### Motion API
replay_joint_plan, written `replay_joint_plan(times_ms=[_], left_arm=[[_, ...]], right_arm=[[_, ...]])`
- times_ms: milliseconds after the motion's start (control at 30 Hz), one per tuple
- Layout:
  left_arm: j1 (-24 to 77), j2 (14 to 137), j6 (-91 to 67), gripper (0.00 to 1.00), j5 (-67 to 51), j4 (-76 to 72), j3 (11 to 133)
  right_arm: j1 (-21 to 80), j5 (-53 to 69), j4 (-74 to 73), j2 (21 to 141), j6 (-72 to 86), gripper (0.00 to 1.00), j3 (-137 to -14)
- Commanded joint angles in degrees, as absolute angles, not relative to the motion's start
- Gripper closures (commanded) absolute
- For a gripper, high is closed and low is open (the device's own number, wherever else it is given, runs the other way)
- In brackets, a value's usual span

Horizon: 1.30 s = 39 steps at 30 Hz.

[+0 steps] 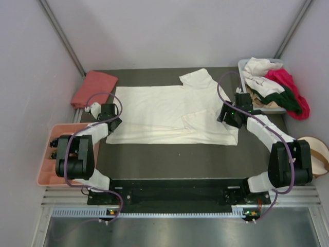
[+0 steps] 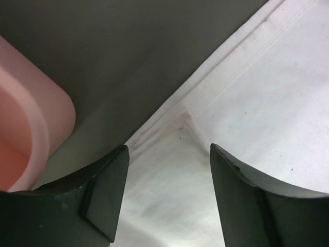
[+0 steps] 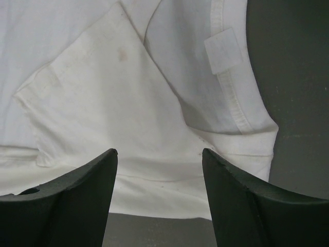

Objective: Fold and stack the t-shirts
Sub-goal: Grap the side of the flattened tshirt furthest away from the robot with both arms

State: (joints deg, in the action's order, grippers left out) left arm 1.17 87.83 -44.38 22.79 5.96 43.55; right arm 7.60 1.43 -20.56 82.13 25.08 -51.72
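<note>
Our left gripper (image 2: 167, 154) and right gripper (image 3: 159, 154) — both spread — straddle opposite corners of the cream shirt (image 1: 154, 110), which lies lengthwise between them, seemingly unpinched.

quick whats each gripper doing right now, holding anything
Left gripper: open, jaws either side of the cream-white t-shirt at its hem corner, nothing clamped.
Right gripper: open, above the same shirt's collar end, holding nothing.
</note>
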Motion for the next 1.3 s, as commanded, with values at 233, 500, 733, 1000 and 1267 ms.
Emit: replay_joint_plan(times_ms=[233,500,733,1000,1267], left_arm=[[0.88,90.70,-43.59,0.38,22.24,1.32,47.63],[0.88,91.41,-43.51,0.51,21.89,0.88,48.08],[0.97,91.93,-43.33,0.59,22.06,0.62,48.08],[0.88,92.81,-43.33,0.68,21.97,0.44,48.34],[0.97,92.81,-43.24,0.82,22.32,0.61,48.60]], right_arm=[[7.65,2.90,-19.07,80.86,24.78,0.33,-50.98],[7.56,3.52,-18.37,81.21,24.96,0.33,-50.27],[7.39,3.69,-18.28,81.39,25.14,0.33,-50.27],[7.65,3.69,-18.28,81.39,25.05,0.33,-50.27],[7.65,4.04,-18.02,81.74,25.22,0.33,-50.19]])
